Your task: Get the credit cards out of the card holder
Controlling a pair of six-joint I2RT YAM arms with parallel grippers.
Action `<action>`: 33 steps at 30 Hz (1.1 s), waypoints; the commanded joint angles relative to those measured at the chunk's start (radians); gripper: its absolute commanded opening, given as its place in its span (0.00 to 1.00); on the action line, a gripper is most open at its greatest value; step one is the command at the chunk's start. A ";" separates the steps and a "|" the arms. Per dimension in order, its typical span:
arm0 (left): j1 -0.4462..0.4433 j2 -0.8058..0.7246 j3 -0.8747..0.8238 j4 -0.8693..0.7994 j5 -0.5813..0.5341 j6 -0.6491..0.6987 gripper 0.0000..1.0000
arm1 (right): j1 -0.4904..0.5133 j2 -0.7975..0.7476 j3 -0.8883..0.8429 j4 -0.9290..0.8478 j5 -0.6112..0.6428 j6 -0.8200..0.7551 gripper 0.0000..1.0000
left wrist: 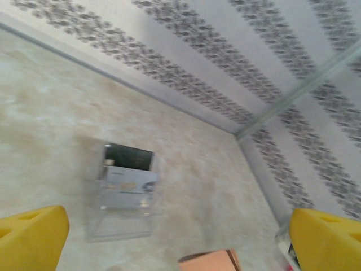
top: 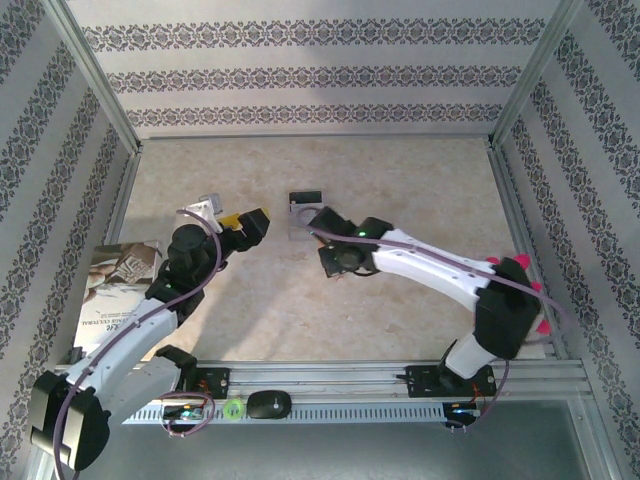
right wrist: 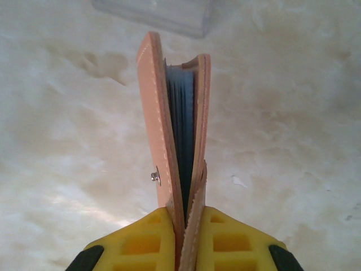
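Tan-brown leather card holder (right wrist: 172, 124), two hinged halves, is up off the pale marbled worktop (right wrist: 293, 113). It is pinched edge-on at its near end by the right claw (right wrist: 189, 220), whose yellow fingers are squeezed tight on it. From the right wrist you look straight down the slit. The halves gape a little at the far end, with blue-grey layers stacked inside (cards or pocket panels, I can't say which) and a small metal snap stud (right wrist: 155, 176) on the left flap. The left claw (left wrist: 180, 240) hangs close by, jaws spread wide with nothing between them, and a tan corner of the holder pokes into the bottom of its view. Beyond both lies a clear plastic case with a black end (left wrist: 121, 195), flat on the worktop.

As I read it, the step in hand is getting the left claw onto the cards. To do that well, the right claw should hold dead steady and grip only at that near end, since squeezing further along would press the halves shut. The left claw should narrow its jaws before going in, line up with the gap, and take the blue-grey edges alone, not the leather. Then it should pull straight along the slit, so the cards slide rather than jam.
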 commanded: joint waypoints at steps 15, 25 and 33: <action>0.044 -0.184 0.031 -0.331 -0.179 0.085 0.96 | 0.147 0.372 0.239 0.025 0.123 -0.092 0.43; 0.052 -0.160 0.021 -0.307 -0.140 0.076 0.96 | 0.109 0.332 0.165 0.117 0.030 -0.082 0.59; 0.056 -0.142 0.026 -0.298 -0.116 0.076 0.95 | 0.052 0.269 0.044 0.265 -0.134 -0.034 0.67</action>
